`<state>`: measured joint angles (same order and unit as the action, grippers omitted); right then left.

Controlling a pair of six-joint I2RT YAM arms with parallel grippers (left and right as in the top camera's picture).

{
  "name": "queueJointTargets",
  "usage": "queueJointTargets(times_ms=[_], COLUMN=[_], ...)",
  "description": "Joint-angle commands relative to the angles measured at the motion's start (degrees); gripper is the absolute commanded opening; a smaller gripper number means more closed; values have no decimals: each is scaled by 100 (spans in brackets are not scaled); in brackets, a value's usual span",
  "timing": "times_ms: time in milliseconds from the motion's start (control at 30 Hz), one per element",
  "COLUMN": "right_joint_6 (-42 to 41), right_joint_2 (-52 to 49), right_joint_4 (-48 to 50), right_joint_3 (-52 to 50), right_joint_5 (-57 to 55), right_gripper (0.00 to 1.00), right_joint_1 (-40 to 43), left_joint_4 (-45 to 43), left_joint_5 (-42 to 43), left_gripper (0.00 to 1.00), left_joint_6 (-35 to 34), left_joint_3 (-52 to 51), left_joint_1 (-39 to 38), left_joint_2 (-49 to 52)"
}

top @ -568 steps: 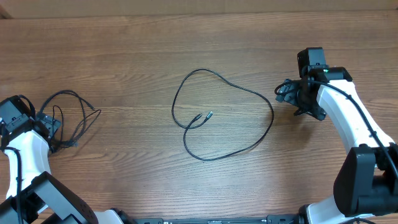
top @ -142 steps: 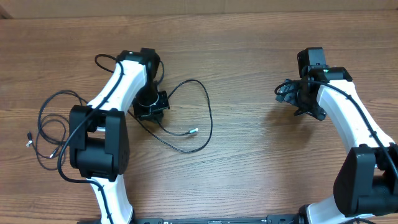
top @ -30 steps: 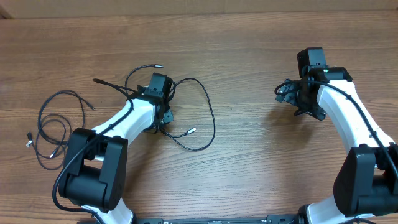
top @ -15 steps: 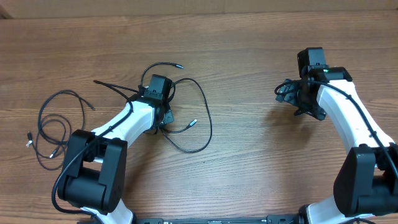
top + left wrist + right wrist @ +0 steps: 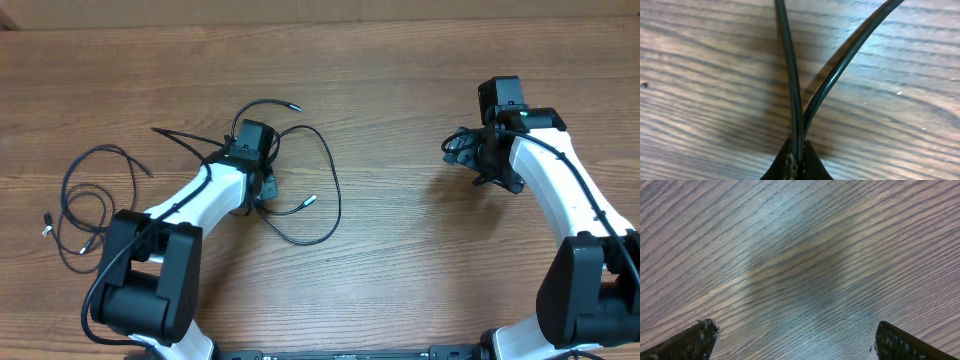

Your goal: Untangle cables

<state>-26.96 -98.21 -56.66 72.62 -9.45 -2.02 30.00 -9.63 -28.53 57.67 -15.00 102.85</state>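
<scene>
Spanning the whole view was the wood surface [image 5: 400, 250]. Right arm [image 5: 560, 190]: jaws stood wide apart, holding nothing. Left arm [image 5: 205, 195]: jaws were pinched tight on the looped cable [image 5: 790, 75] left of centre; a second cable [image 5: 64, 190] lay loose far left.

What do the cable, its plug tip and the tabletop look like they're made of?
The cable: black, smooth, slightly glossy jacket, likely rubber or PVC; it bends freely.
Its plug tip: light, probably metal; too small to be sure.
The tabletop: wood grain, matte; solid or laminate unclear.
</scene>
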Motion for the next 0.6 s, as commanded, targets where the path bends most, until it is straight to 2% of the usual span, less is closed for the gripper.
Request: queueJointTargets(times_ms=[0,167,200,367,467,567], right_joint_6=[2,2,2,2,2,2], right_joint_2=[-31,-31,-31,-31,-31,-31], right_joint_4=[4,4,4,4,4,4], right_joint_3=[-28,-28,-28,-28,-28,-28], right_joint_5=[-81,-81,-81,-81,-81,-81], right_gripper=[100,100,100,100,100,100], right_joint_1=[-15,-15,-15,-15,-15,-15], left_joint_4=[-26,-337,-605,-1655,-2356,-2820], left_joint_5=[-118,-1215,-1589,-2376,-2979,-3342], left_gripper=[5,5,5,5,4,5], left_joint_6=[345,1244,1864,3912,4920,5521], left_joint_3=[157,404,468,516,516,516], left_joint_1=[275,485,514,535,542,643], left_joint_2=[-647,-1556,-1827,-2396,-2498,-2496])
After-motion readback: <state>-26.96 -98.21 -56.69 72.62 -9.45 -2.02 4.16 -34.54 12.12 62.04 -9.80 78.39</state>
